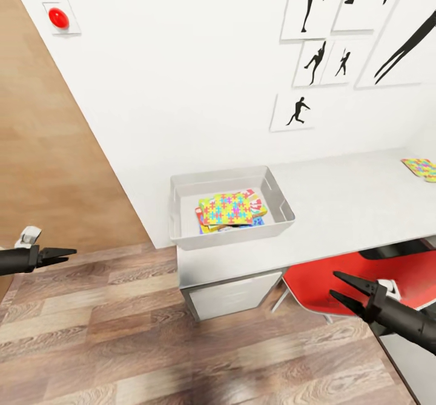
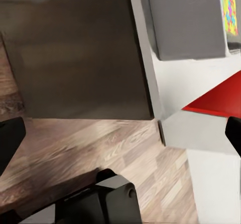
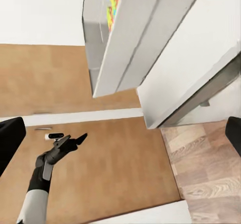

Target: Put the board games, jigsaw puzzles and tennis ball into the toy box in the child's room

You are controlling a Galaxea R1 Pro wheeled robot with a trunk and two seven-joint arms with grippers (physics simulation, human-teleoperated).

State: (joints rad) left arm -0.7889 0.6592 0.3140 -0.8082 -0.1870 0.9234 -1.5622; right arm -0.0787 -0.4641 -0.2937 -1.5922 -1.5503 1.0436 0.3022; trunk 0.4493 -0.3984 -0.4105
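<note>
Two claws empty: left claw spread, right claw spread; toy box contents show no legible writing.

cut off at the right edge: second jigsaw puzzle. mostly hidden under the top puzzle: flat boxes in toy box.

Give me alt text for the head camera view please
A grey toy box on the corner of a white table holds a jigsaw puzzle atop board games; another puzzle lies far along the table. Both empty end effectors, left and right, hover low, the right one above a red chair.
</note>
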